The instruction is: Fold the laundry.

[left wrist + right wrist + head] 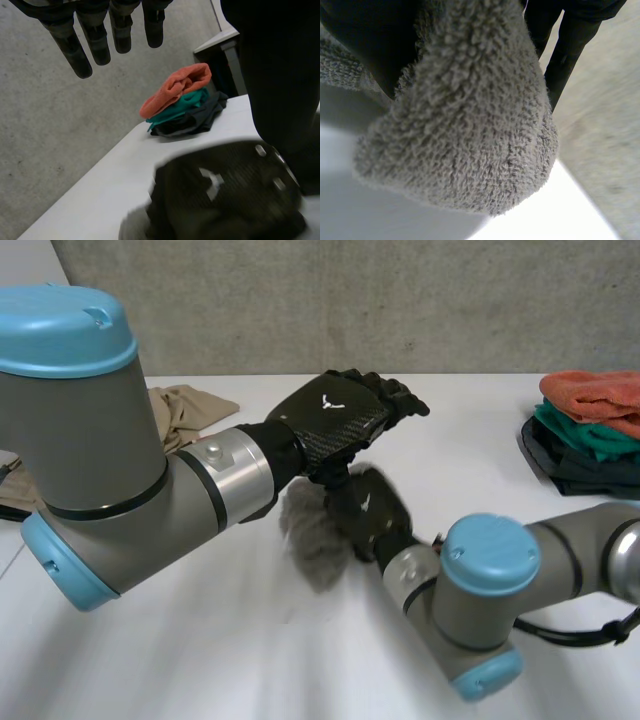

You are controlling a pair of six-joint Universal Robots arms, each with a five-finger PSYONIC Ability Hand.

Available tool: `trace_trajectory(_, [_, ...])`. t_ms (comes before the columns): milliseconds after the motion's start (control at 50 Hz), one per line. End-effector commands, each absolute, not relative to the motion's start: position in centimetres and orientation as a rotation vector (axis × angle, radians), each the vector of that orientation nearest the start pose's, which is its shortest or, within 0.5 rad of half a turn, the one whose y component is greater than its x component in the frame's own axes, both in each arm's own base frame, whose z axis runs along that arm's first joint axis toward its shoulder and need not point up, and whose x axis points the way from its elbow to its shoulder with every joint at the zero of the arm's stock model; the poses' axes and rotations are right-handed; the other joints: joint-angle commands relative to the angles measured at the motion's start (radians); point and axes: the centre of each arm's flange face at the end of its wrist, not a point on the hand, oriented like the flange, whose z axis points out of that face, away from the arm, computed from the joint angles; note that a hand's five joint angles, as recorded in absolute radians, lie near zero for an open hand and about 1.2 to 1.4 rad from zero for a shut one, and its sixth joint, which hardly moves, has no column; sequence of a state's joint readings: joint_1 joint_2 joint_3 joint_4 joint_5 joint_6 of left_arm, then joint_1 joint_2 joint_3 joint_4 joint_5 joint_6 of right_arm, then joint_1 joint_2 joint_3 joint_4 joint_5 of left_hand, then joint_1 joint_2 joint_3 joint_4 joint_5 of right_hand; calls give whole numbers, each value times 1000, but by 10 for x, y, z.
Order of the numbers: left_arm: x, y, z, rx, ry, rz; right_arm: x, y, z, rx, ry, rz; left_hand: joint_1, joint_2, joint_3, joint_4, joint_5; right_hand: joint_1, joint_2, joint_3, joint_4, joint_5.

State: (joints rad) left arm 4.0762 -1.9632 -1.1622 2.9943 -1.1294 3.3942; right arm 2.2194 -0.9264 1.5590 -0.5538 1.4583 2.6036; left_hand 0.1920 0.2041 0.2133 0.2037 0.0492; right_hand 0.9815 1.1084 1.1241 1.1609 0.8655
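A grey fluffy towel [312, 545] hangs bunched just above the white table [180, 660] near its middle. My right hand [372, 508] is shut on it from the right side. Close up, the towel [470, 130] bulges out between the thumb and fingers of that hand [370, 40]. My left hand [340, 412] hovers above and just behind the right one, open and holding nothing. In the left wrist view its straight fingers [95, 40] point out over the table, with the back of my right hand [225, 200] below them.
A stack of folded laundry [590, 430], orange on teal on dark grey, sits at the table's right edge; the stack [180, 105] lies beyond my left fingertips. A beige garment [185, 408] lies crumpled at the back left, partly behind my left arm.
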Motion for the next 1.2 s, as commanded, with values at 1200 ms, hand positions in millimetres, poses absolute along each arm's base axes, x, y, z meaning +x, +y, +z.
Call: trace_trajectory(1200, [-341, -207, 326, -1116, -1543, 1750, 0, -506, 205, -707, 1868, -2495, 1, -11, -20, -11, -31, -807, -934, -950, -986, -866])
